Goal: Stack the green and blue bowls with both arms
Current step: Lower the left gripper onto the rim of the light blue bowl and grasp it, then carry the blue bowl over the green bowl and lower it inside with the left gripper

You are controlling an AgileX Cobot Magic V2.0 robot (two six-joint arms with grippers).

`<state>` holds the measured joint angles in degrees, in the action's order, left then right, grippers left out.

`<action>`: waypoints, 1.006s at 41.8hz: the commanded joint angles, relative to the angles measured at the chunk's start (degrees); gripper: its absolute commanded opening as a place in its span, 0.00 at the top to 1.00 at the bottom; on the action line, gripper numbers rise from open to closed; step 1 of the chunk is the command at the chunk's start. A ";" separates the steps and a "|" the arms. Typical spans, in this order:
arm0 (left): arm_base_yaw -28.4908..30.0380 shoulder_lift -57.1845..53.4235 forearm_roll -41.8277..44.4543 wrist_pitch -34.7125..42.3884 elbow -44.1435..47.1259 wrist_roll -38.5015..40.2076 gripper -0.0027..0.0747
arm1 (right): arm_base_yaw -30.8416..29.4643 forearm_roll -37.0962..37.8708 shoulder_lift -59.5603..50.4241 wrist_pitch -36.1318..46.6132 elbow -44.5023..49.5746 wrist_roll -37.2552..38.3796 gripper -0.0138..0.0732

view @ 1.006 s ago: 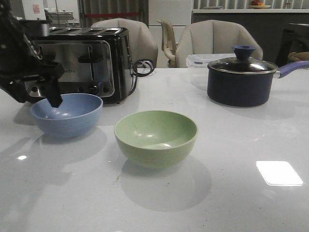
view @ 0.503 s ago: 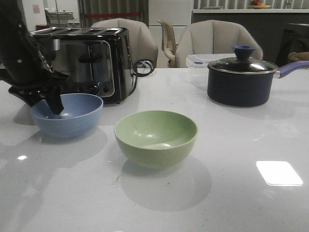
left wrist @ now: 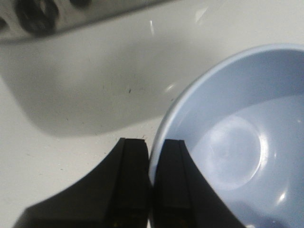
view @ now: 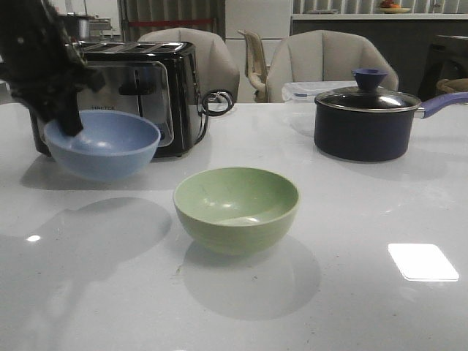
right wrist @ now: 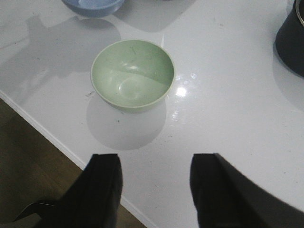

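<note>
So far, in the front view, the stacking is only begun: the blue bowl [view: 102, 143] hangs clear of the table [view: 365, 219], tilted, its shadow lying apart from it on the surface, while the green bowl [view: 235, 208] sits alone at about four o'clock from it, near the table's middle. The left tool [view: 67, 121] grips the blue bowl at its nine-o'clock rim, in front of the toaster [view: 139, 91]. Left to do, as I judge it: carry the blue bowl over the green one and lower it in. The saucepan [view: 365, 121] stands well apart at the two-o'clock side of the green bowl.

Next, the left wrist view shows the left tool [left wrist: 151, 183] nearly closed, one finger outside and one inside the blue bowl [left wrist: 237, 142], pinching its rim with only the wall's thickness between them. The bowl is empty.

Lastly, the right wrist view has the right tool [right wrist: 154, 183] partly open, holding nothing and touching nothing, hovering over the table edge. The green bowl [right wrist: 133, 75] lies beyond it, upright and empty, with the blue bowl [right wrist: 92, 6] only just in view at eleven o'clock from it.
</note>
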<state>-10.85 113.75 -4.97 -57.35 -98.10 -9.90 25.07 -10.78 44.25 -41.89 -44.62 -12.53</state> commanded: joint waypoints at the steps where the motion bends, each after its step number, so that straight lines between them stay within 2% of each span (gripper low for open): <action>1: -1.66 -5.84 -3.32 -2.91 -5.63 -2.72 0.84 | -0.13 -0.46 -0.29 3.46 -1.63 -0.67 0.33; 9: -7.35 -7.49 -10.12 -7.41 -8.14 -5.37 0.84 | -0.13 -0.46 -0.29 3.46 -1.63 -0.67 0.33; 23: -17.79 -4.06 -10.16 -8.32 -8.03 -6.77 0.84 | -0.13 -0.46 -0.29 3.46 -1.63 -0.67 0.33; 31: -20.25 -0.26 -10.16 -7.42 -8.03 -6.77 0.84 | -0.13 -0.46 -0.29 3.46 -1.63 -0.67 0.33; 42: -20.39 3.68 -10.16 -4.85 -8.03 -6.77 0.84 | -0.13 -0.46 -0.29 3.46 -1.63 -0.67 0.33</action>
<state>-30.84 120.09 -13.63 -64.43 -104.37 -16.69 25.07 -10.78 44.25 -41.89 -44.62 -12.58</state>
